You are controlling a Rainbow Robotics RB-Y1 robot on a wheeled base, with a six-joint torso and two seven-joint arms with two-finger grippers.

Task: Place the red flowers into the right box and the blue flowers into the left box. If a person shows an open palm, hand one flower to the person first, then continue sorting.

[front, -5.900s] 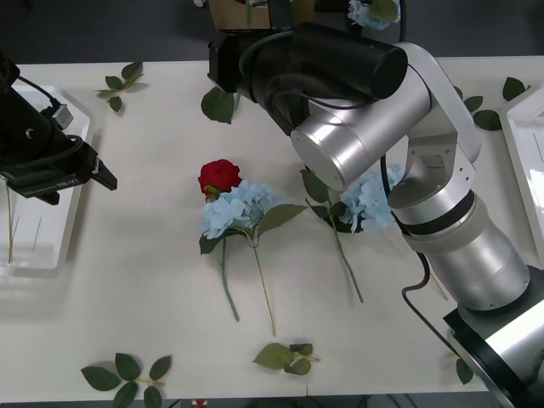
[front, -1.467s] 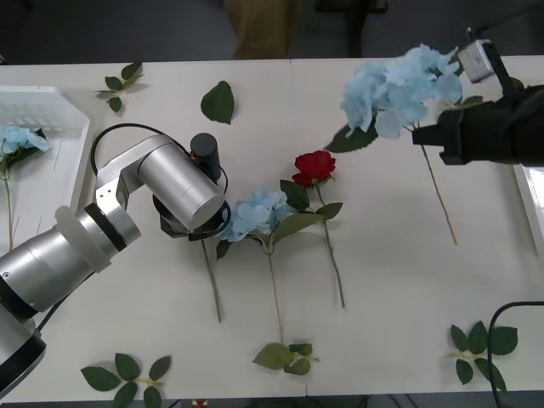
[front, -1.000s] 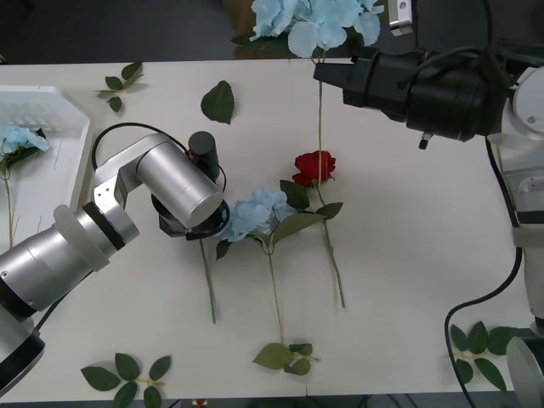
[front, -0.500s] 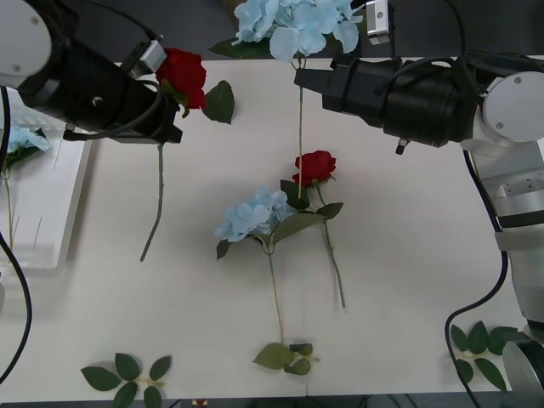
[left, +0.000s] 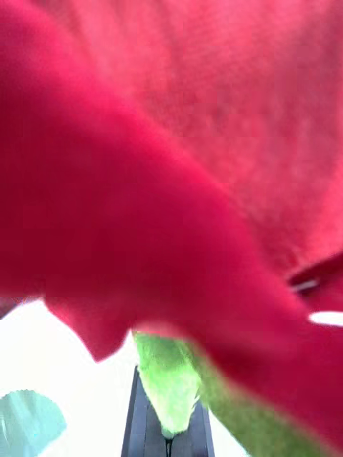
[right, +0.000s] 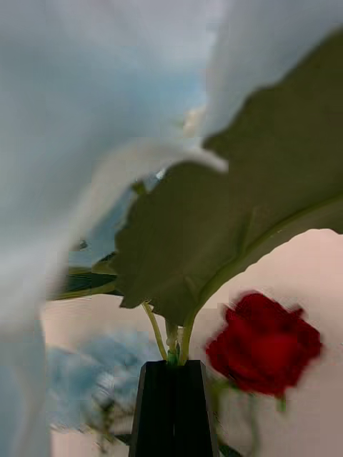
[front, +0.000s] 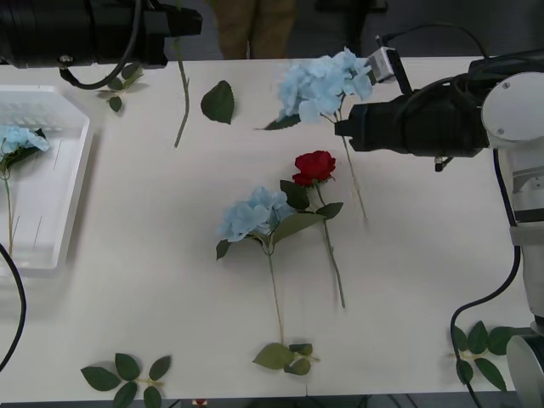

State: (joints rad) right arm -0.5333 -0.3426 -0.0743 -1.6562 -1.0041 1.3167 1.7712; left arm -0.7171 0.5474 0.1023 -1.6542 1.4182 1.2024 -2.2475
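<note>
So the blue hydrangea point(front: 325, 85) up in the air is the one that matters here. Its head hangs over the far-middle of the table point(front: 153, 255), stem trailing down toward the near-right, and the right gripper point(front: 340, 129) has its black fingers pinched onto that stem just under the bloom. The right wrist view backs this up: fingers point(right: 171, 410) closed tight with green stalks coming out between them.

The catch is direction. That flower belongs in the left box point(front: 72, 204), the slotted white basket at the table's left edge, which already has one blue flower point(front: 19, 140) in it. From where we're holding it, the basket is well off to the left, right across the table, on the other arm's side.

The left gripper point(front: 177, 24) mirrors that problem. It's up at the far-left, closed on a red rose point(left: 171, 143) whose stem point(front: 182, 93) dangles down over the table, and the bloom crowds the left wrist camera. That rose wants the right box, so it's got the whole table to cross too.

We reckon the two arms would have to cross paths, or hand over in the middle, and that's where it could get tangled.

Another rose point(front: 314, 165) and another hydrangea point(front: 253, 212) lie mid-table, stems pointing toward us, waiting their turn. Loose leaf sprigs point(front: 127, 374) are scattered around the edges.
</note>
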